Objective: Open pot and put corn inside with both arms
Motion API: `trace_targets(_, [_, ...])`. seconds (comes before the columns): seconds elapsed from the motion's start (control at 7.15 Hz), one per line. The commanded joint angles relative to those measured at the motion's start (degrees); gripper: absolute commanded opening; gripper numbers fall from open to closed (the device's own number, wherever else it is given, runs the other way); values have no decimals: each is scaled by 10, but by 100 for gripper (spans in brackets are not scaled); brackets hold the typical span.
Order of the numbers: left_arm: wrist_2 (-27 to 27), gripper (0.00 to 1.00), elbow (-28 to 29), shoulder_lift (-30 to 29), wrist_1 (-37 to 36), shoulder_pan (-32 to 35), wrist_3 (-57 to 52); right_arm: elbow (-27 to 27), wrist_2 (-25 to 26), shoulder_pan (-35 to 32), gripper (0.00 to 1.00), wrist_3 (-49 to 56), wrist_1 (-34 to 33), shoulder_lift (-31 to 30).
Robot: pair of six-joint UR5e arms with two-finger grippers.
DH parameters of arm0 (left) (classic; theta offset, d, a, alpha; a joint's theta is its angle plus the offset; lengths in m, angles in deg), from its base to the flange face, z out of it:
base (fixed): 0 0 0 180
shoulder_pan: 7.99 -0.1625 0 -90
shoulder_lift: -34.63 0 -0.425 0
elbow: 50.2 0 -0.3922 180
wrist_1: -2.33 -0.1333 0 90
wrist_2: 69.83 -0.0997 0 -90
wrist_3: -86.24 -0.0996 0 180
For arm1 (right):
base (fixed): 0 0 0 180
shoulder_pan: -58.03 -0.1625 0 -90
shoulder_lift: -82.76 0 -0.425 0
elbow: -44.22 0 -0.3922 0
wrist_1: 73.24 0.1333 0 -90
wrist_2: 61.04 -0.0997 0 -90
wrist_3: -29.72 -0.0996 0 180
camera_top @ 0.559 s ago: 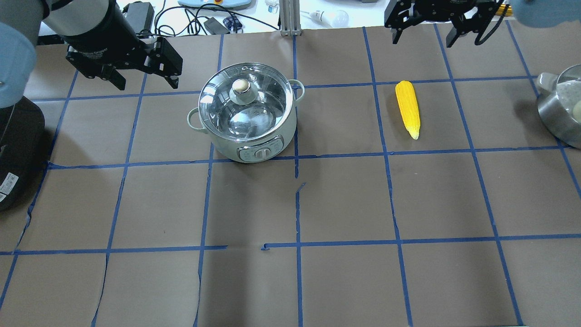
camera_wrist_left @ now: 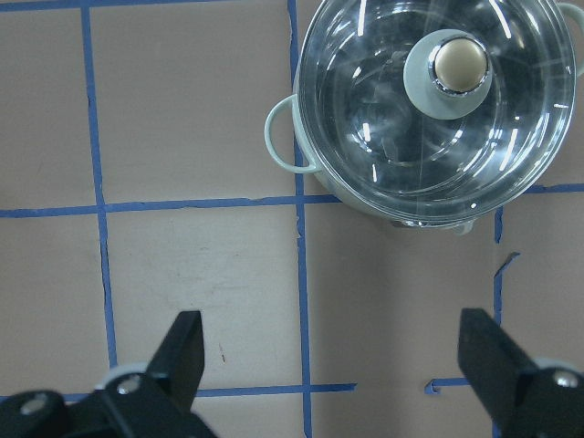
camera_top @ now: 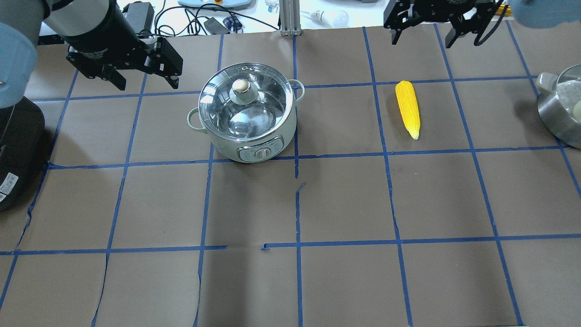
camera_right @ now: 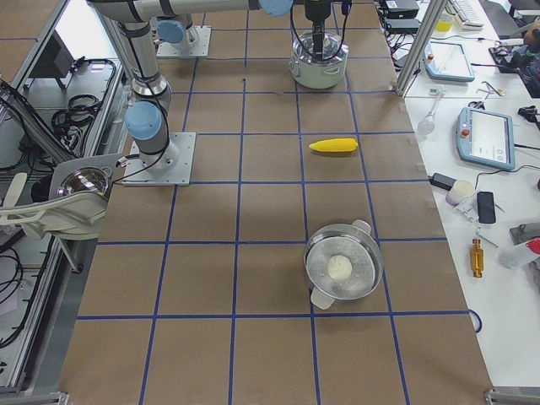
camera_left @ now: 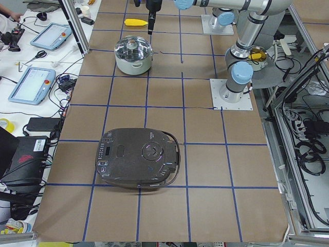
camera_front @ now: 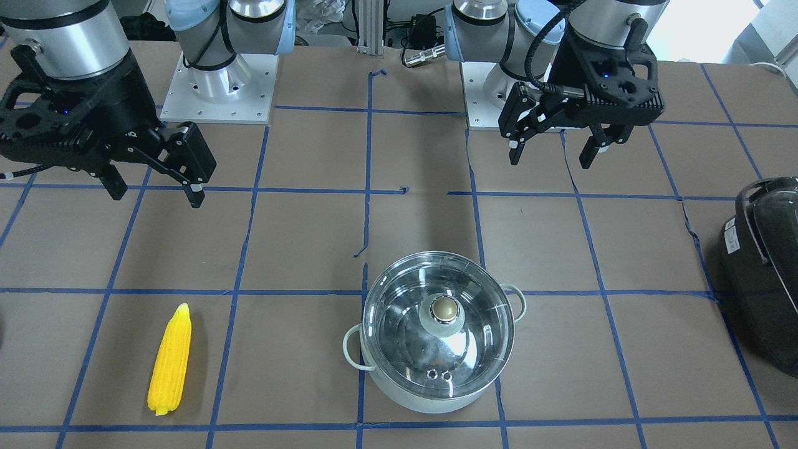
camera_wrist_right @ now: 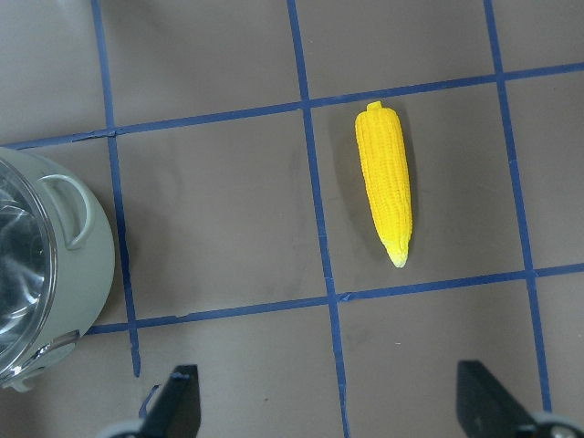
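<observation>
The mint-green pot (camera_top: 254, 136) stands left of the table's middle with its glass lid (camera_top: 227, 113) on and the round knob (camera_top: 240, 86) up; it also shows in the front view (camera_front: 436, 399) and the left wrist view (camera_wrist_left: 365, 196). The yellow corn (camera_top: 407, 109) lies flat to its right, apart from it, and shows in the right wrist view (camera_wrist_right: 386, 182). My left gripper (camera_top: 147, 84) is open and empty, hovering left of the pot. My right gripper (camera_top: 422, 42) is open and empty, hovering beyond the corn's blunt end.
A bulky black appliance (camera_top: 13, 150) sits at the left table edge. A steel steamer pot (camera_top: 551, 113) with a white ball inside sits at the right edge. Cables and tablets lie beyond the far edge.
Both grippers have stayed in place. Pot, lid and corn have not moved.
</observation>
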Motion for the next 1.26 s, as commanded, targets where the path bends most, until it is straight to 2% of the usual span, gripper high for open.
trace_targets(0.0, [0, 100, 0, 0, 0, -1, 1, 0, 0, -1, 100, 0, 0, 0])
trace_targets(1.12, [-2, 100, 8, -8, -1, -1, 2, 0, 3, 1, 100, 1, 8, 0])
